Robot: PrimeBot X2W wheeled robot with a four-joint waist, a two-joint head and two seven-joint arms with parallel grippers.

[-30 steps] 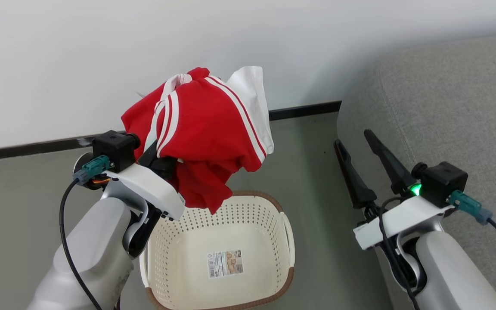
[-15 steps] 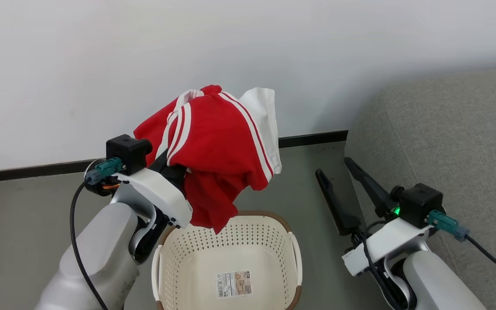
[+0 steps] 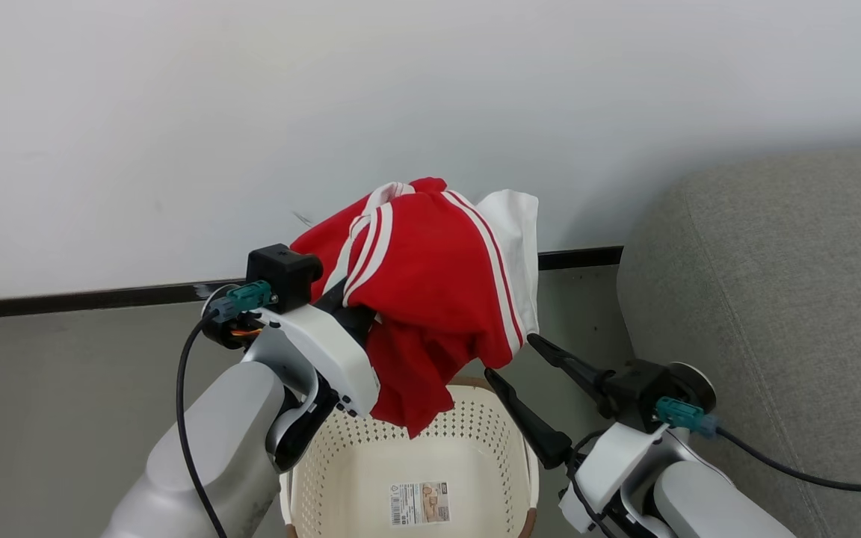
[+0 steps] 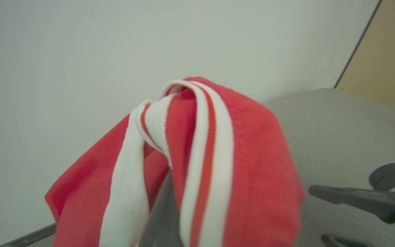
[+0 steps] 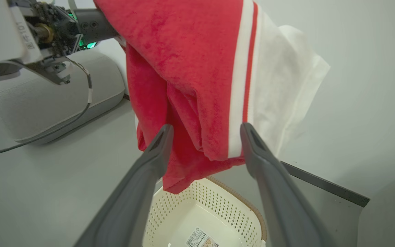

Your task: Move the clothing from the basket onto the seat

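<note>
Red, white-striped clothing (image 3: pixel 430 284) is pinched in the left end effector (image 3: pixel 352 317) and hung above the cream perforated basket (image 3: pixel 490 441). The right end effector (image 3: pixel 510 356) is spread wide, its fingers placed just beside the hanging lower edge. The grey woven seat (image 3: pixel 774 284) is seen at the right, apart from the clothing.

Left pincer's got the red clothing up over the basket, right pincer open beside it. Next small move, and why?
Probably ease the open right pincer forward around the hanging fold of the clothing, then close. The left pincer, shut on the bunch, holds it above the basket with an end dangling; a second grip should steady the carry to the seat.
</note>
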